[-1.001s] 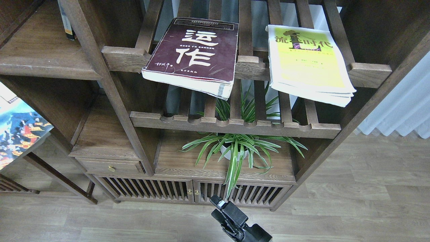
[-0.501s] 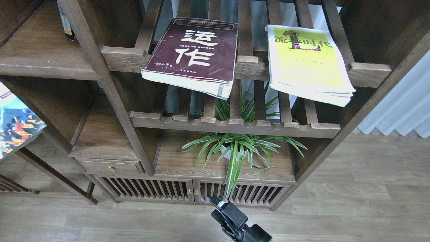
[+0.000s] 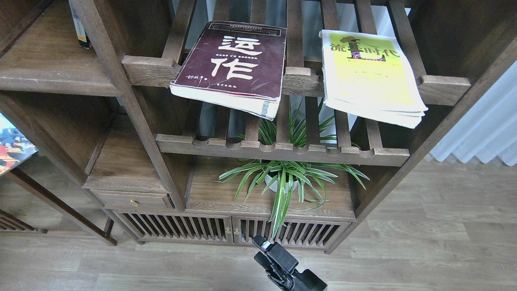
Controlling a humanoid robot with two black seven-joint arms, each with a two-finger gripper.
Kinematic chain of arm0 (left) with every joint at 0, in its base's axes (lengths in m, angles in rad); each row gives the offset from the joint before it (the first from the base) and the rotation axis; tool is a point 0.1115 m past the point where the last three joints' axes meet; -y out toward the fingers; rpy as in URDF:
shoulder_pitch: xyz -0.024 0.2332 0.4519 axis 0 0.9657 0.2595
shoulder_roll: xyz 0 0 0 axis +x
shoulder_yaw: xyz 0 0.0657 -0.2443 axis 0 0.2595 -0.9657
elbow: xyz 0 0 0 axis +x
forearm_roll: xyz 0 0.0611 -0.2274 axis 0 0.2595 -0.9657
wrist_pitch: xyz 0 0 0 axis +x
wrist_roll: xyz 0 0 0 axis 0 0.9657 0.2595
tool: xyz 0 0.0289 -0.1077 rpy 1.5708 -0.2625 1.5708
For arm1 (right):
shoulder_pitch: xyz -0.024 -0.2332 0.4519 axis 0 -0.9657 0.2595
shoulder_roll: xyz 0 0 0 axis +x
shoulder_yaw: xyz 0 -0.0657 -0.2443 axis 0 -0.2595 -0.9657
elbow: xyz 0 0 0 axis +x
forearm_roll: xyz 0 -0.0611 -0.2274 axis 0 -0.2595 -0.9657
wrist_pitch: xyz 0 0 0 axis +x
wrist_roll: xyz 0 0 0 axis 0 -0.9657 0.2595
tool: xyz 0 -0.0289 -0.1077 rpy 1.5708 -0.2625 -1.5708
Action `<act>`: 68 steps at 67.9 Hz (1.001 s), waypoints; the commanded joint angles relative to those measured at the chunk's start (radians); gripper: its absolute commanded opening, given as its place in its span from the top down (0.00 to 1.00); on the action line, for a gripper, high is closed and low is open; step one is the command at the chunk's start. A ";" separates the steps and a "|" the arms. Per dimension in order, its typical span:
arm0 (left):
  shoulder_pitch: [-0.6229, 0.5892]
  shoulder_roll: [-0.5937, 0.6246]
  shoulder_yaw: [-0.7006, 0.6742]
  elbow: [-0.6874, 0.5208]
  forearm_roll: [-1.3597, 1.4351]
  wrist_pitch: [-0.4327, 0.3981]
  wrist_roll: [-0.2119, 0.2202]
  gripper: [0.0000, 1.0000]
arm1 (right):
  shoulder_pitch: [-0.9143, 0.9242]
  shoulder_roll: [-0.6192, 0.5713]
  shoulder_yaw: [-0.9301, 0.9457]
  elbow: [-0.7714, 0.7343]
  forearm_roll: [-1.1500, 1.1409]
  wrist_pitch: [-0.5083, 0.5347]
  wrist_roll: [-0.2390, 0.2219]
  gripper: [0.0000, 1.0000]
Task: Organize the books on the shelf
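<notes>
The thick maroon book (image 3: 230,66) with big white characters lies flat on the upper slatted rack, overhanging its front rail. The yellow-green book (image 3: 369,76) with white edges lies on the same rack to the right, also overhanging. Only a corner of the colourful crowd-picture book (image 3: 12,143) shows at the left edge; what holds it is out of view. The flat dark plank shelf (image 3: 52,79) is at upper left. My right gripper (image 3: 270,251) is low at the bottom centre, away from the books; its fingers cannot be told apart. My left gripper is out of view.
A spider plant in a white pot (image 3: 282,178) stands on the lower board under the racks. A second slatted rack (image 3: 282,151) runs below the books. A small drawer (image 3: 133,200) and slatted cabinet doors (image 3: 230,232) sit near the floor. A thin book (image 3: 78,24) stands at upper left.
The colourful book has slid steadily left, so that only a corner shows now. The two books on the rack and the right gripper have not moved.
</notes>
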 commanded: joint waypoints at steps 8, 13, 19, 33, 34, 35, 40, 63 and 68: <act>-0.026 0.074 -0.069 0.005 0.003 0.000 0.009 0.84 | 0.000 0.000 0.002 0.001 0.000 0.000 0.000 0.01; -0.063 0.114 -0.072 0.026 0.008 0.000 0.009 0.84 | 0.000 0.000 0.008 0.011 0.002 0.000 0.002 0.01; -0.111 0.142 -0.072 0.054 0.019 0.000 0.012 0.84 | 0.012 0.000 0.038 0.021 0.002 0.000 0.003 0.02; -0.221 0.177 -0.051 0.074 0.056 0.000 0.021 0.83 | 0.066 0.000 0.072 0.020 0.003 0.000 0.072 0.01; -0.229 0.177 -0.049 0.074 0.059 0.000 0.023 0.83 | 0.070 0.000 0.072 0.020 0.003 0.000 0.075 0.01; -0.233 0.177 -0.048 0.075 0.060 0.000 0.024 0.83 | 0.074 0.000 0.072 0.020 0.003 0.000 0.077 0.01; -0.261 0.180 -0.036 0.078 0.079 0.000 0.031 0.83 | 0.103 0.000 0.072 0.020 0.003 0.000 0.080 0.01; -0.545 0.217 0.047 0.211 0.233 0.000 0.055 0.82 | 0.129 0.000 0.071 0.011 0.003 0.000 0.078 0.01; -0.615 0.217 0.066 0.251 0.298 0.000 0.055 0.82 | 0.130 0.000 0.071 0.011 0.003 0.000 0.078 0.01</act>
